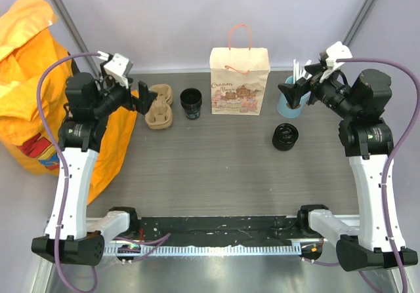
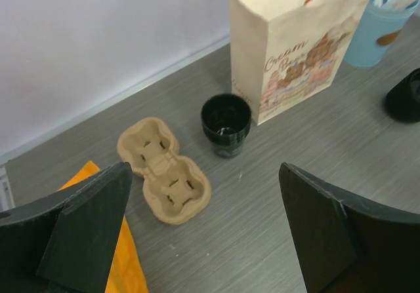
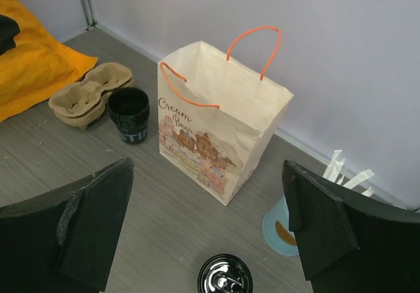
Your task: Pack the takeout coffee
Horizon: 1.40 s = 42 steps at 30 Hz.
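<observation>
Takeout coffee (image 1: 285, 136) is a little black cup with a black lid. It stands on the table (image 1: 216, 168), just in front of the light-blue cup of straws (image 1: 289, 103) and off to the right of the paper bag (image 1: 239, 83). It is not in the bag yet. The bag stands at the back of the table with its top open.

The left gripper (image 1: 143, 100) hangs up high near the brown cup carrier (image 1: 159, 107) and an open black cup (image 1: 191, 103). Its fingers are wide apart and hold nothing. The right gripper (image 1: 296, 91) hangs by the straws. Its fingers are wide apart too, with nothing in them.

I think the job is just at the start: the reach for the coffee. The right gripper is closer to it. Next it needs to go down around the cup and squeeze softly so the cup does not crush. It must keep the cup straight up so nothing spills, then lift it over the bag's open top.
</observation>
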Tool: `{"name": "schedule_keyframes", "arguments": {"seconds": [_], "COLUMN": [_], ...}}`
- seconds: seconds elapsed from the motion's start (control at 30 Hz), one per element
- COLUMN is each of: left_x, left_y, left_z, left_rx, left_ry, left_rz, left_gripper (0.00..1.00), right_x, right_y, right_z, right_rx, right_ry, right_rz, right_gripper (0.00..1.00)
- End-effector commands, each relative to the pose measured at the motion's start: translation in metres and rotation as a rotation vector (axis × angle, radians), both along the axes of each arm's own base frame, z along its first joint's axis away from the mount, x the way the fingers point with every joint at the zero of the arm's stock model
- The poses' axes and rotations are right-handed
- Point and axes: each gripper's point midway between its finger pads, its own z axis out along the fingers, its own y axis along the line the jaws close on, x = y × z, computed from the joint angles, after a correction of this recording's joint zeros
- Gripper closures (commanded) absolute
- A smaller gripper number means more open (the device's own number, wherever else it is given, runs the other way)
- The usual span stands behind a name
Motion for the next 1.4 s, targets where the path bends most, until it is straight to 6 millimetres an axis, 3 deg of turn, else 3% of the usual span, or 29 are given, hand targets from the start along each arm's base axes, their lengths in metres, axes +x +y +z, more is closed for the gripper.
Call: {"name": "schedule_keyframes", "arguments": {"seconds": [0.0, 0.17, 0.33, 0.47, 0.67, 0.93, 1.0, 1.03, 1.07, 1.17, 1.37], "left_x": [0.026, 0.050, 0.054, 0.057, 0.081, 0.120, 0.132, 0.136, 0.139, 0.120, 0.084], "left_y": [0.013, 0.018, 0.018, 0.016, 0.020, 0.018, 0.024, 0.025, 0.026, 0.012, -0.003], "left_z": [-0.007, -0.044, -0.062, -0.071, -0.102, -0.154, -0.155, -0.170, -0.168, -0.192, -0.229], "left_rx": [0.122, 0.177, 0.151, 0.104, 0.191, 0.399, 0.416, 0.412, 0.413, 0.437, 0.492], "left_ry": [-0.112, -0.037, -0.004, -0.014, -0.006, 0.023, 0.029, 0.079, 0.090, 0.171, 0.205], "left_rz": [0.033, 0.041, 0.052, 0.071, 0.055, -0.082, -0.050, -0.043, -0.041, -0.193, -0.420], "left_gripper": [0.00, 0.00, 0.00, 0.00, 0.00, 0.00, 0.00, 0.00, 0.01, 0.09, 0.09], "right_x": [-0.001, -0.003, -0.002, 0.016, 0.035, 0.031, 0.027, 0.025, 0.024, 0.018, 0.012], "right_y": [0.004, 0.016, 0.040, 0.073, 0.101, 0.103, 0.100, 0.100, 0.098, 0.095, 0.089], "right_z": [-0.001, -0.017, -0.036, -0.061, -0.070, -0.081, -0.084, -0.084, -0.089, -0.091, -0.096], "right_rx": [-0.019, -0.019, -0.046, -0.149, -0.181, -0.216, -0.222, -0.226, -0.229, -0.238, -0.259], "right_ry": [-0.040, 0.001, 0.061, 0.111, 0.151, 0.148, 0.147, 0.143, 0.151, 0.144, 0.146], "right_rz": [0.038, 0.119, 0.217, 0.235, 0.280, 0.298, 0.295, 0.297, 0.293, 0.290, 0.276], "right_gripper": [0.00, 0.00, 0.00, 0.00, 0.00, 0.00, 0.00, 0.00, 0.00, 0.00, 0.01]}}
